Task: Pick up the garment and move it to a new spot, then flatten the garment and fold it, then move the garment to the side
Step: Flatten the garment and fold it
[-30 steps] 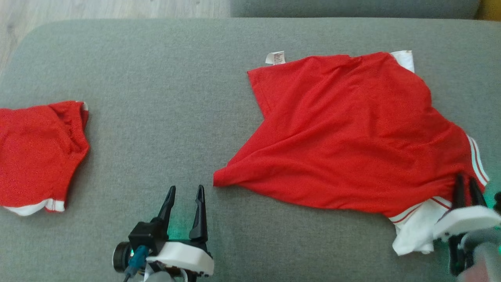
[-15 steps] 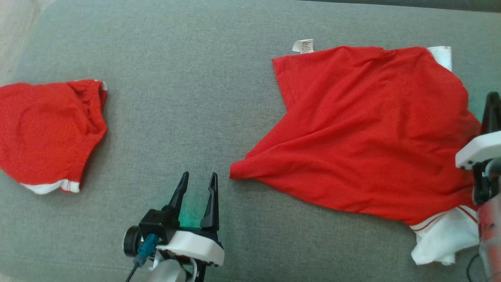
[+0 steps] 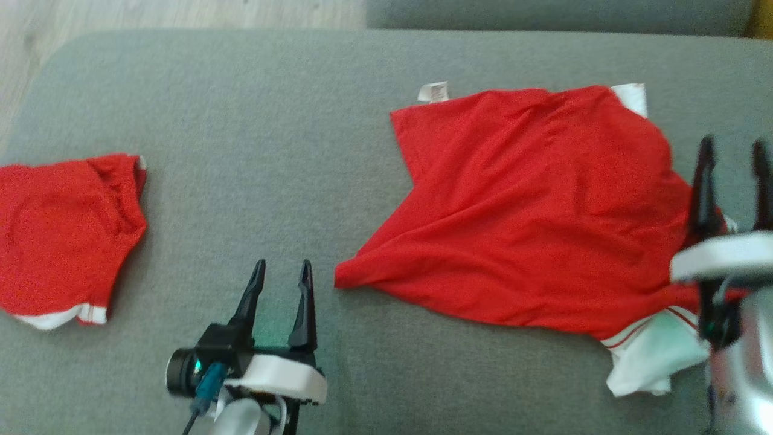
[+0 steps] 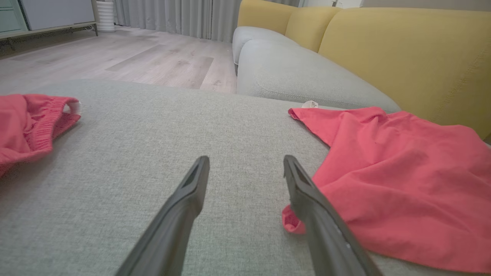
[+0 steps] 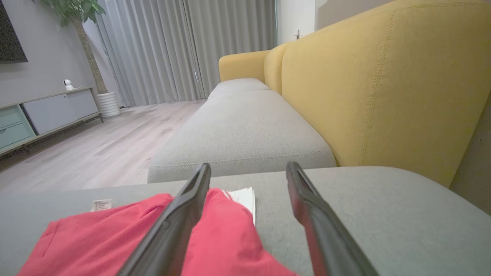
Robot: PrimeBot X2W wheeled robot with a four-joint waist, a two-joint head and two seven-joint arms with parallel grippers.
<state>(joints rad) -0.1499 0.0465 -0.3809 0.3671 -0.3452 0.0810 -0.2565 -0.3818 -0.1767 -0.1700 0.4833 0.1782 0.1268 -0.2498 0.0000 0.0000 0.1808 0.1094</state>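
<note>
- Grey cushion (image 3: 272, 121) carries everything.
- Red shirt (image 3: 531, 205) lies rumpled on the cushion's right half, with white trim bunched at its near right corner.
- Red shorts (image 3: 60, 229) sit at the left edge, well apart from the shirt.
- Right claw (image 3: 732, 148) is spread wide and empty above the shirt's right edge, one finger over red cloth, the other over bare cushion.
- Left claw (image 3: 282, 266) is spread wide and empty, near the front edge, just left of the shirt's near tip.
- White tag (image 3: 433, 92) peeks out at the shirt's far left corner.
</note>
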